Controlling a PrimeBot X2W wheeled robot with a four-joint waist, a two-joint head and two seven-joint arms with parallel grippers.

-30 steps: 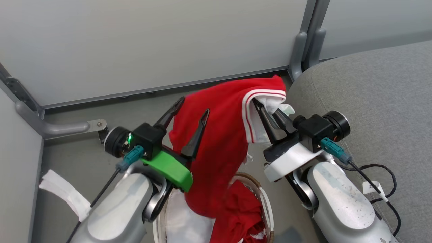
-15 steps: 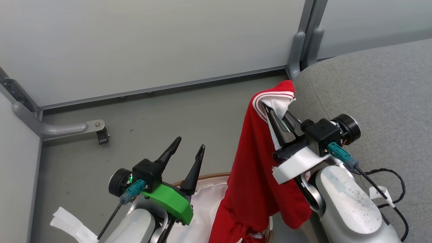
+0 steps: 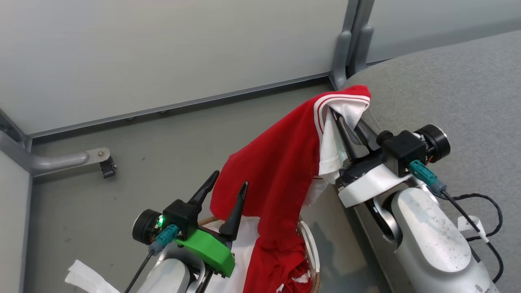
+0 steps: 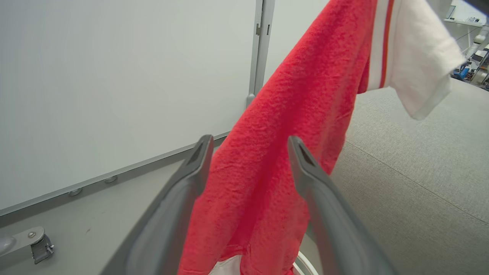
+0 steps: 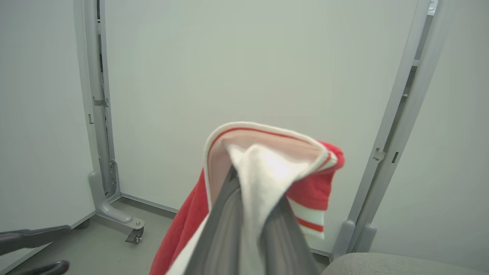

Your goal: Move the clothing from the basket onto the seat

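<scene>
Head view: right gripper point(image 3: 345, 122), jaws pinched together on the white-trimmed edge of a red garment point(image 3: 281, 171), raised above the floor point(image 3: 163, 146) at the near edge of the seat point(image 3: 447, 81). Cloth hangs down and left from the grip, lower end trailing into the basket point(image 3: 312, 244) over the liner point(image 3: 240, 248); whether a second red piece lies under it cannot be told. Left gripper point(image 3: 230, 180), jaws spread wide, empty, above the basket rim, just beside the hanging cloth's left edge. Left wrist view: red cloth seen between the two spread fingers point(image 4: 198, 164); contact with either cannot be told; seat beyond, at right. Right wrist view: both fingers together, white trim bunched between and over them, red striped fold draped on top; corner of seat low at right. Handling note, as judgement: step in hand is the carry to the seat. Grip takes only an edge, so a smooth, unhurried move suits. Raise until the trailing end clears the rim, or the basket may drag or tip. Hold the left gripper apart from the cloth to avoid a snag. Release only once most of the cloth is over the cushion, well in from its rounded edge.
</scene>
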